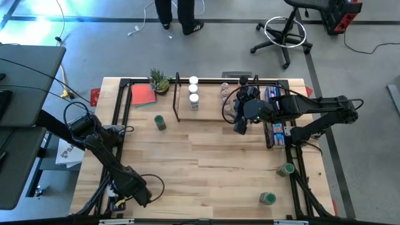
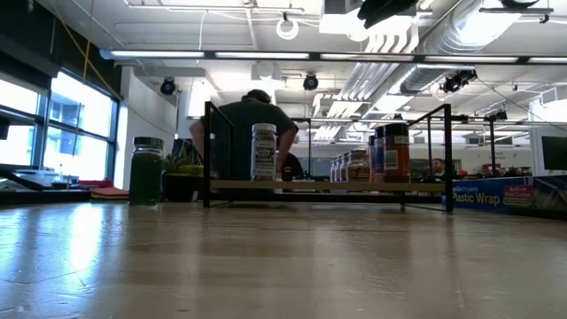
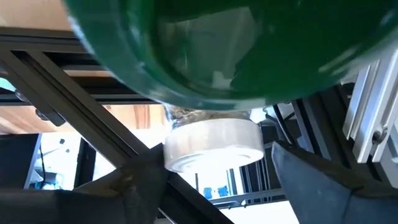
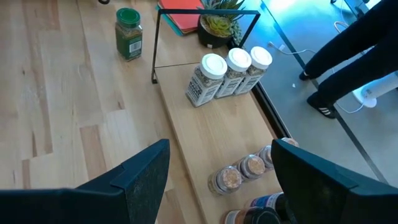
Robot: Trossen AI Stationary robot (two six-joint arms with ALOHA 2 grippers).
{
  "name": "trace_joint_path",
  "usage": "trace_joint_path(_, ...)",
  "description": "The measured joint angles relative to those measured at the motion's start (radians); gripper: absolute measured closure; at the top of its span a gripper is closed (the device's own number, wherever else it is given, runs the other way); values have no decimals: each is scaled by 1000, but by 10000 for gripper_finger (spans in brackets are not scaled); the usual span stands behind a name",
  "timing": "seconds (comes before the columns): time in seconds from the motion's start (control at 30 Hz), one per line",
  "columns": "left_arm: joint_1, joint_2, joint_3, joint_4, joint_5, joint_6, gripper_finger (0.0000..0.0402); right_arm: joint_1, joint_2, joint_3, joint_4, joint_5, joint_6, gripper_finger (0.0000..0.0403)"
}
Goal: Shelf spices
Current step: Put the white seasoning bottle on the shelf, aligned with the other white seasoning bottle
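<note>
Now the low light-wood shelf with a thin black metal frame (image 1: pixel 209 100) stands at the far edge of the wooden table (image 1: pixel 206 169), and it already carries some jars. Three white-capped jars with speckled contents (image 4: pixel 227 74) stand in a row near its left end, and a group of small clear-topped jars with brownish contents (image 4: pixel 242 171) sits near its right end. In the low view a taller jar with a dark lid and reddish contents (image 2: pixel 396 152) also stands on that right part. The right gripper (image 1: pixel 240 122) hovers above the front of the shelf, close to the brownish jars; its two dark fingers (image 4: pixel 146 174) stand wide apart and nothing is between them. The left gripper (image 1: pixel 134 187) is at the near left corner of the table. In its wrist view a clear jar with a green cap (image 3: pixel 217 93) fills the space between its fingers and looks to be held there, but whether they press on the glass I cannot tell. One green-capped jar of dark green herbs (image 4: pixel 129 32) stands on the table just left of the shelf. Two more green-topped jars (image 1: pixel 278 184) are near the right front corner, well apart from the shelf. A small green potted plant (image 1: pixel 159 81) and a red flat folder (image 1: pixel 142 95) lie left of the shelf, and a long blue box (image 1: pixel 275 119) is at its right end.
</note>
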Motion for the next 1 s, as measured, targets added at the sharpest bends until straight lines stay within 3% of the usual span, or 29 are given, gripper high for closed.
trace_joint_path(0.3, 29, 0, 0, 2, -20, -68, 203, 0, 0, 0, 0, 0, 0, 128)
trace_joint_path(0.47, 43, 0, 31, -36, -54, -81, 199, 0, 0, 0, 0, 0, -3, 128)
trace_joint_path(0.63, 65, -8, 106, -207, -75, -46, 194, 0, 0, 0, 0, 0, -3, 128)
trace_joint_path(1.0, 223, -183, 142, -268, -142, -127, 197, 0, 0, 0, 0, 0, -76, 128)
